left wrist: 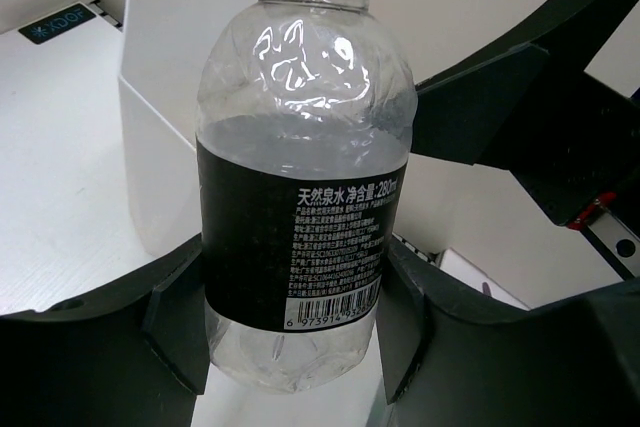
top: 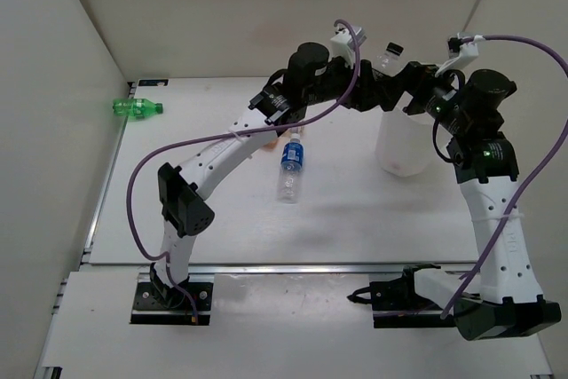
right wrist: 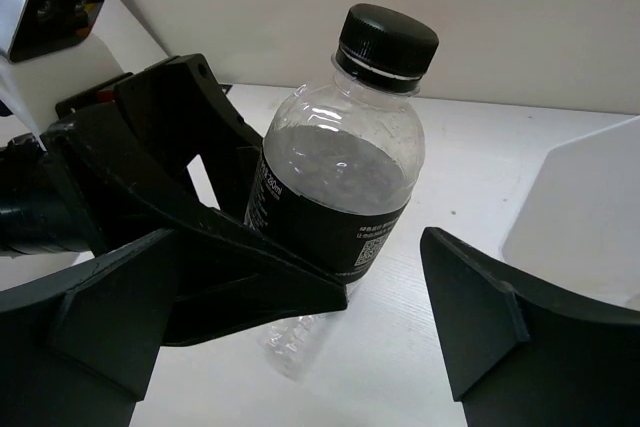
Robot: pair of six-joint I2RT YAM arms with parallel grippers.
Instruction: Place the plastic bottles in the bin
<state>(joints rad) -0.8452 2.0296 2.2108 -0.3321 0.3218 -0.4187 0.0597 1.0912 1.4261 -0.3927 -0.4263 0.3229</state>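
My left gripper (top: 382, 75) is shut on a clear bottle with a black label and black cap (top: 388, 53), holding it upright in the air by the far side of the white bin (top: 404, 148). In the left wrist view both fingers press the bottle's (left wrist: 300, 197) label, with the bin (left wrist: 165, 97) behind it. My right gripper (top: 415, 88) is open, its jaws spread wide and facing the held bottle (right wrist: 340, 187) without touching it; the bin's wall (right wrist: 580, 197) is at the right. A blue-labelled bottle (top: 291, 168) lies mid-table. A green bottle (top: 136, 108) lies at the far left.
White walls close the table at the left and back. The two arms meet above the bin, and the left arm's forearm (top: 240, 144) passes over the table beside the blue-labelled bottle. The left gripper's fingers (right wrist: 230, 247) fill the left of the right wrist view.
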